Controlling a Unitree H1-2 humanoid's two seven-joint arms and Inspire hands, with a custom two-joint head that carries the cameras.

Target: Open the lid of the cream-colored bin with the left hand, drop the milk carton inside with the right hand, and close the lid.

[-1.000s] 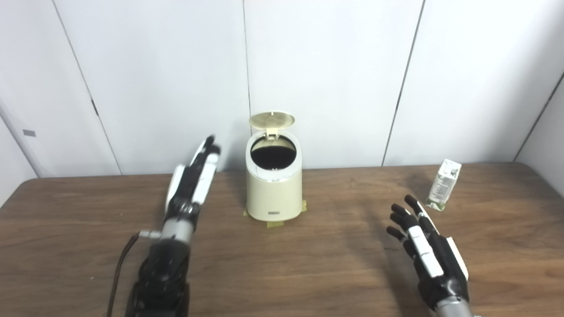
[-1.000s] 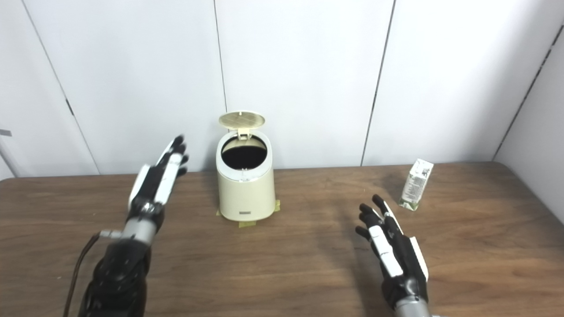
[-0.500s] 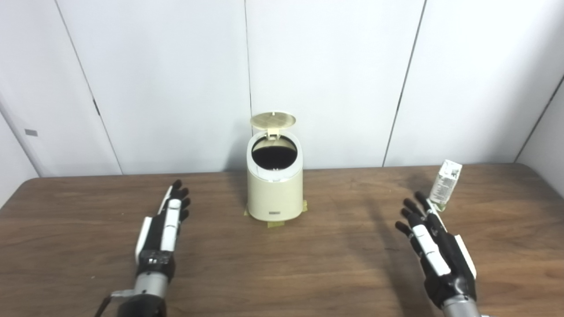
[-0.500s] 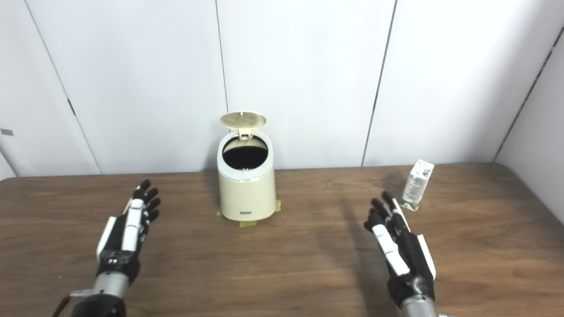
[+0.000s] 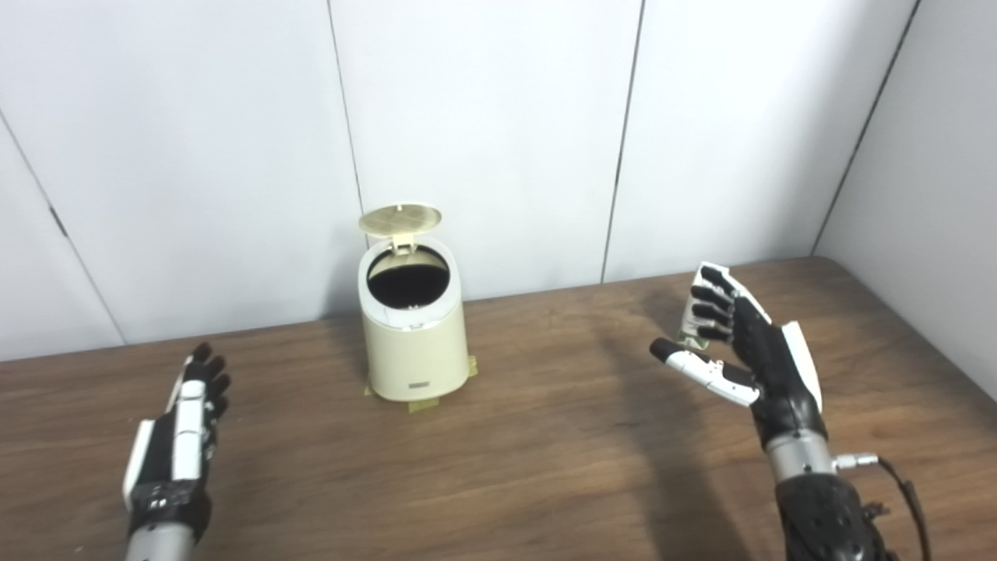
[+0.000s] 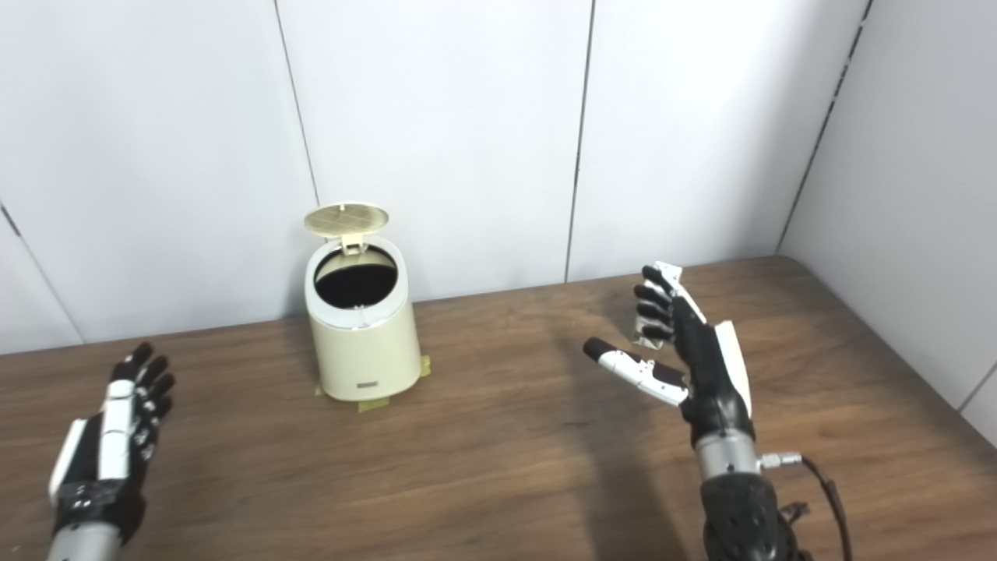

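The cream-colored bin (image 5: 413, 351) stands at the back of the wooden table (image 5: 545, 460), its round lid (image 5: 399, 219) tipped up and the dark inside showing. The milk carton (image 6: 646, 332) stands upright at the back right, mostly hidden behind my right hand (image 5: 748, 351). That hand is open: its fingers curl in front of the carton and the thumb sticks out to the left, away from it. The fingers do not yet touch the carton. My left hand (image 5: 175, 452) is held open above the table's near left, far from the bin.
Strips of yellow tape (image 5: 424, 405) hold the bin's base to the table. White wall panels close the back, and a grey side wall (image 5: 919, 195) runs along the table's right edge. A cable (image 5: 903, 491) hangs from the right wrist.
The camera has swung to the right. My left hand dropped from beside the bin to the near left. My right hand rose and moved toward the carton, thumb spread.
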